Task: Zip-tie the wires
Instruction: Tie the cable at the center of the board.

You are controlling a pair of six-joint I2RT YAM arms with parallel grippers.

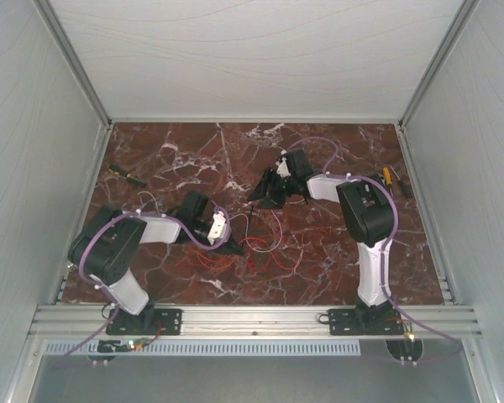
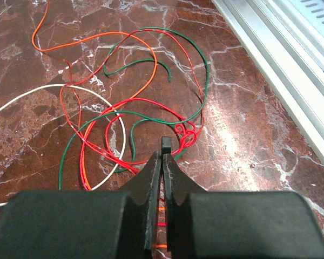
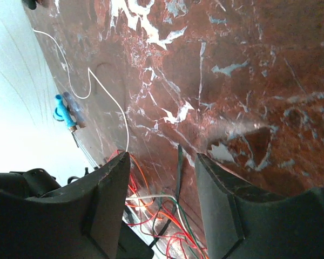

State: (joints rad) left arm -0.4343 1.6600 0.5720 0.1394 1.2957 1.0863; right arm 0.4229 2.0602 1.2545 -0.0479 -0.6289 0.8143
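Note:
The wires [image 2: 130, 101] lie in a loose tangle of red, orange, green and white loops on the marble table [image 2: 248, 135]. They also show in the top view as wires [image 1: 265, 248] in front of the left arm. My left gripper [image 2: 165, 154] sits low over them, shut on the zip tie [image 2: 166, 143], whose short black end sticks out past the tips. In the right wrist view the zip tie [image 3: 179, 168] is a thin black strip running between the fingers of my right gripper [image 3: 162, 156]. That gripper is open and touches nothing. It hovers behind the tangle [image 1: 267, 191].
A yellow-handled screwdriver [image 1: 126, 174] lies at the table's left edge, and more tools [image 1: 392, 178] at the right edge. A blue-handled tool [image 3: 65, 110] lies by the wall. The aluminium rail [image 2: 281, 59] borders the near edge. White walls enclose three sides.

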